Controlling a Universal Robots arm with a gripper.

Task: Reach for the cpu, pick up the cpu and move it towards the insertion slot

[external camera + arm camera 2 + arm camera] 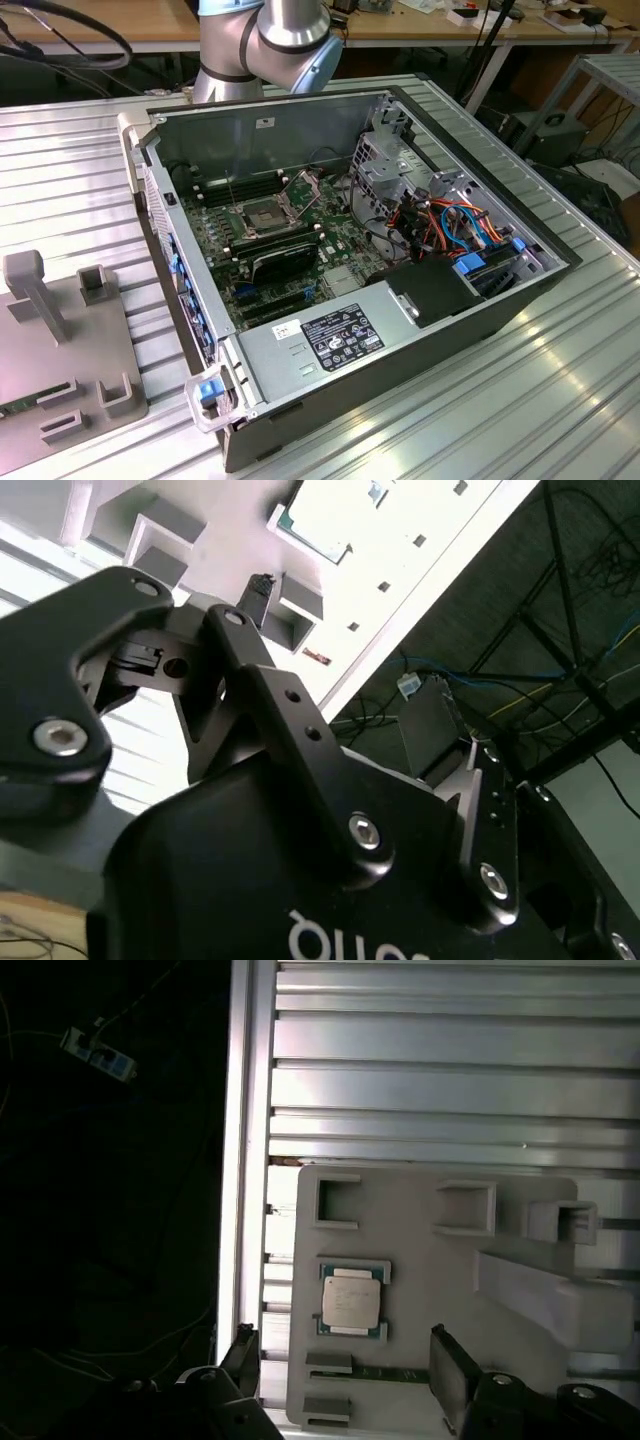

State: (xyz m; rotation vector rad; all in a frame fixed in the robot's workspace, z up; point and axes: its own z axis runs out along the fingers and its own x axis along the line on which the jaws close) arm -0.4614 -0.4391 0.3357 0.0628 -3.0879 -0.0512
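Observation:
The cpu [350, 1300], a small square chip with a pale metal face and green rim, lies flat in a holder on the grey fixture plate [420, 1260]. My gripper [342, 1350] hovers above the plate, open, with its two dark fingers [448, 1365] spread wide. The cpu sits between and just beyond them, untouched. In the second wrist view the cpu's green rim [320, 542] shows past one fingertip [262, 588]. The insertion slot [262, 215], a silver-framed socket with a dark centre, sits on the board inside the open computer case, its latch frame [300, 186] raised.
Grey plastic blocks [340, 1202] and a long bar [550, 1295] stand on the plate around the cpu. The ribbed aluminium table [450, 1090] ends at an edge [240, 1160] beside the plate. A black finned card [285, 258] lies by the socket, and the case walls [260, 130] rise around the board.

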